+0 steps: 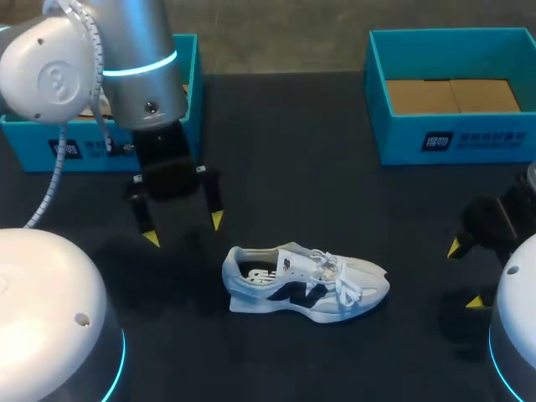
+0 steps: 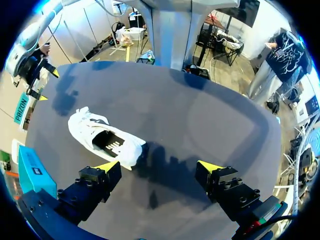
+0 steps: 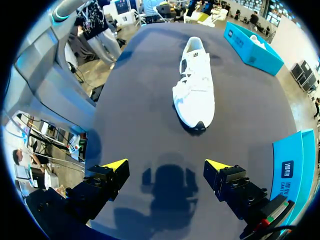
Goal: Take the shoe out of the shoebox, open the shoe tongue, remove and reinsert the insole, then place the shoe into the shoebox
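A white shoe with a dark side mark point(image 1: 306, 282) lies on its sole in the middle of the black table, toe to the right. My left gripper point(image 1: 184, 229) hangs open just left of and behind its heel, empty. In the left wrist view the shoe point(image 2: 106, 140) lies ahead of the open gripper point(image 2: 161, 165), near one fingertip, its insole showing inside. My right gripper point(image 1: 466, 274) stands open near the right edge, well clear of the toe. The right wrist view has the shoe point(image 3: 195, 85) far ahead of the open gripper point(image 3: 167, 164).
A blue shoebox point(image 1: 452, 134) with a cardboard floor stands at the back right. A second blue box point(image 1: 50, 138) sits at the back left, mostly behind my left arm. Bare table lies in front of the shoe.
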`<state>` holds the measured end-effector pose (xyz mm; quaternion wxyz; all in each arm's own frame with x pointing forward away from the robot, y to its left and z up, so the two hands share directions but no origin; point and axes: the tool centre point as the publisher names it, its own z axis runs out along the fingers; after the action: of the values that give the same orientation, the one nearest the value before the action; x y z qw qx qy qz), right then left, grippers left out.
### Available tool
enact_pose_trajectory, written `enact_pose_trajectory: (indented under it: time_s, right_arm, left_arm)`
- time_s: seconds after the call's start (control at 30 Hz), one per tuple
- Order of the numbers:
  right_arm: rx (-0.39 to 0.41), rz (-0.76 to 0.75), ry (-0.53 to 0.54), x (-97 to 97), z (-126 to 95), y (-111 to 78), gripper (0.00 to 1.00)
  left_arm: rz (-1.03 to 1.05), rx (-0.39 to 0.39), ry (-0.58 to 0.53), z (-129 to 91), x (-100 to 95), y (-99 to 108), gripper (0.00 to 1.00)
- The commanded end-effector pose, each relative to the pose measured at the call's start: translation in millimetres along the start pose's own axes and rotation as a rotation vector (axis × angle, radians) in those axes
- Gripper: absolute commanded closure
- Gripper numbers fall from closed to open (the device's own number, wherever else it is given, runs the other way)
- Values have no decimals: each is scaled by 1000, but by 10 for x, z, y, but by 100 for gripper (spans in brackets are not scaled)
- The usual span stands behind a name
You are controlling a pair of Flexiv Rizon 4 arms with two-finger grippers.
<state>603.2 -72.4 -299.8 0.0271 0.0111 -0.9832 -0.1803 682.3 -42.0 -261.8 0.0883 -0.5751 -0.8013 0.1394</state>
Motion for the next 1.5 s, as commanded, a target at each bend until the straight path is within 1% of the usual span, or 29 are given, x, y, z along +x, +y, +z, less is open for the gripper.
enact_pose_trajectory:
  time_s: [0.03, 0.1, 0.13, 0.23, 0.27, 0.3, 0.33, 0.37, 0.43, 0.5, 0.53, 0.6, 0.63, 0.7, 0.73, 0.8, 0.87, 0.9, 0.93, 1.33, 1.37, 1.43, 1.5]
  right_arm:
    - [3, 0, -3, 15, 6, 0, 0]
    - [3, 0, -3, 15, 6, 0, 0]
    - [3, 0, -3, 15, 6, 0, 0]
    - [3, 0, -3, 15, 6, 0, 0]
    - [3, 0, -3, 15, 6, 0, 0]
    - [3, 0, -3, 15, 6, 0, 0]
    - [3, 0, -3, 15, 6, 0, 0]
    - [3, 0, -3, 15, 6, 0, 0]
    - [3, 0, -3, 15, 6, 0, 0]
    - [3, 0, -3, 15, 6, 0, 0]
    - [3, 0, -3, 15, 6, 0, 0]
    - [3, 0, -3, 15, 6, 0, 0]
    - [3, 0, -3, 15, 6, 0, 0]
    - [3, 0, -3, 15, 6, 0, 0]
    - [3, 0, -3, 15, 6, 0, 0]
    - [3, 0, -3, 15, 6, 0, 0]
    - [3, 0, -3, 15, 6, 0, 0]
    - [3, 0, -3, 15, 6, 0, 0]
    - [3, 0, -3, 15, 6, 0, 0]
    - [3, 0, -3, 15, 6, 0, 0]
    - [3, 0, -3, 15, 6, 0, 0]
    - [3, 0, -3, 15, 6, 0, 0]
    - [3, 0, -3, 15, 6, 0, 0]
  left_arm:
    - [0, -3, 1, 6, 3, -2, 0]
    - [-115, 82, -93, -39, 110, 43, 0]
    - [-157, 157, -127, -69, 183, 65, 0]
    - [-340, 233, -232, -111, 371, 139, 0]
    - [-416, 234, -272, -126, 430, 172, 0]
    - [-434, 250, -305, -138, 491, 194, 0]
    - [-458, 294, -331, -157, 559, 203, 0]
    - [-492, 305, -361, -171, 606, 223, 0]
    - [-550, 364, -429, -198, 698, 258, 0]
    - [-604, 402, -473, -187, 749, 277, 0]
    - [-641, 438, -490, -170, 775, 287, 0]
    - [-686, 458, -534, -130, 803, 286, 0]
    - [-676, 496, -550, -108, 812, 283, 0]
    - [-681, 528, -601, -62, 832, 257, 0]
    - [-676, 560, -617, -28, 835, 244, 0]
    - [-714, 592, -662, 28, 834, 228, 0]
    - [-786, 672, -697, 64, 833, 251, 0]
    - [-823, 691, -701, 76, 830, 265, 0]
    - [-835, 697, -682, 77, 827, 273, 0]
    - [-835, 697, -682, 77, 827, 273, 0]
    - [-858, 702, -723, 134, 808, 266, 0]
    - [-911, 761, -777, 229, 802, 235, 0]
    - [-935, 743, -854, 308, 782, 248, 0]
